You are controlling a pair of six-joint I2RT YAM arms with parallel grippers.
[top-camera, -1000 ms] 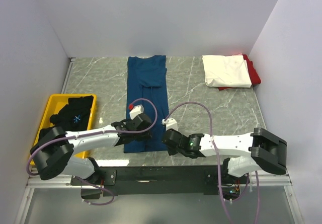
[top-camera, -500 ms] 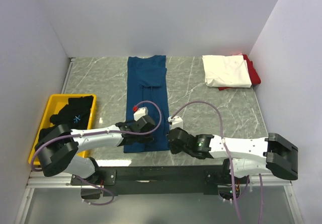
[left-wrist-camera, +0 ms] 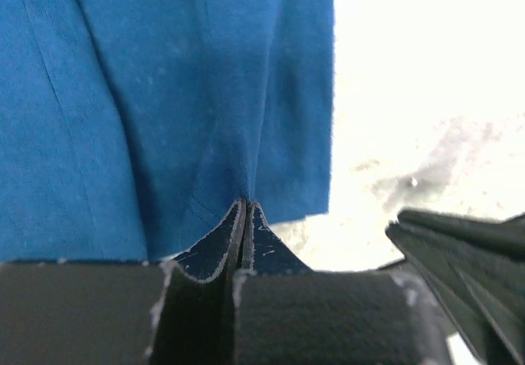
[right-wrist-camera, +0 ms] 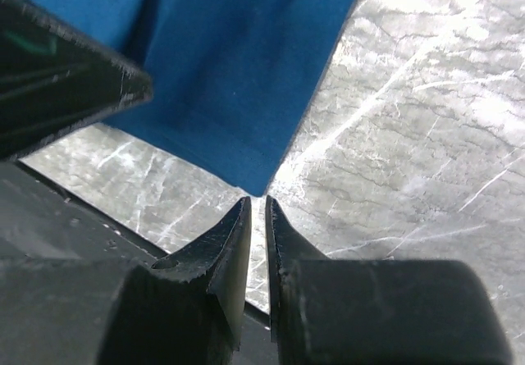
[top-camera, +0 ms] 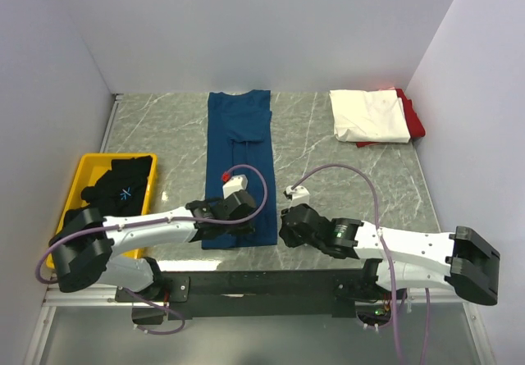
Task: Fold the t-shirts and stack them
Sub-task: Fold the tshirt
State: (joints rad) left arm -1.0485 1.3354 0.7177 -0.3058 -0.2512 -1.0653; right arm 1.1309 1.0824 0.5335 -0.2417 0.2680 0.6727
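Marbled grey desk (top-camera: 328,160). Blue t-shirt (top-camera: 239,127), a long strip, runs ahead of both claws. Left claw (left-wrist-camera: 246,203): together, pinching its near hem. Right claw (right-wrist-camera: 257,205): slightly apart, shirt corner just beyond its tips. White t-shirt (top-camera: 369,115) on red t-shirt (top-camera: 416,123), far beyond right claw. Black t-shirts (top-camera: 119,180), yellow tray (top-camera: 82,168), left of left claw; pale mark unreadable.

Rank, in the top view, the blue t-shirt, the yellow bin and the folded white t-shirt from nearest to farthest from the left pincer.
1. The blue t-shirt: centre of the table, its near hem pinched in the left pincer.
2. The yellow bin: at the table's left edge.
3. The folded white t-shirt: far right corner, lying on a red t-shirt.
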